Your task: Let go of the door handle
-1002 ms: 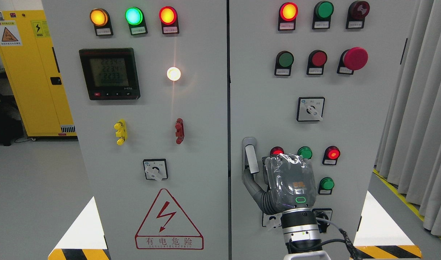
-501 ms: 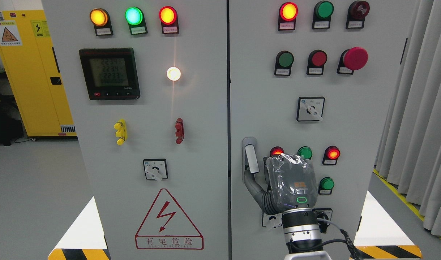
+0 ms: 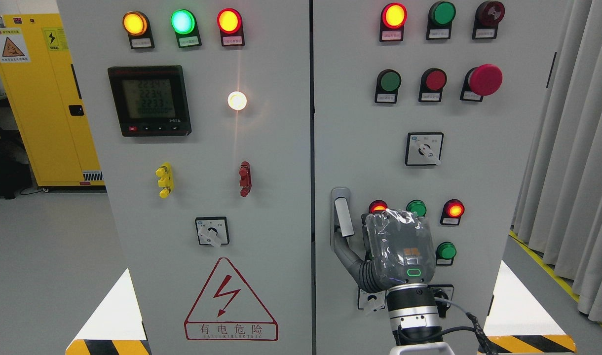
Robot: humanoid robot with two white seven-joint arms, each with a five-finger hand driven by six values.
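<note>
Head view: grey electrical cabinet (image 3: 261,148), two doors, seam down middle. Door handle (image 3: 341,213) upright on right door, just beside its left edge, lower half. Right hand (image 3: 397,249) enters from bottom edge, right of middle, back of palm toward camera, plastic-wrapped. Thumb (image 3: 348,254) reaches up-left to handle's lower end, touching or nearly so; other fingers hidden behind palm, grip state cannot be told. Red lamp (image 3: 378,206) and green lamp (image 3: 416,207) just above hand. Warning triangle (image 3: 230,301) near left door's bottom edge.
</note>
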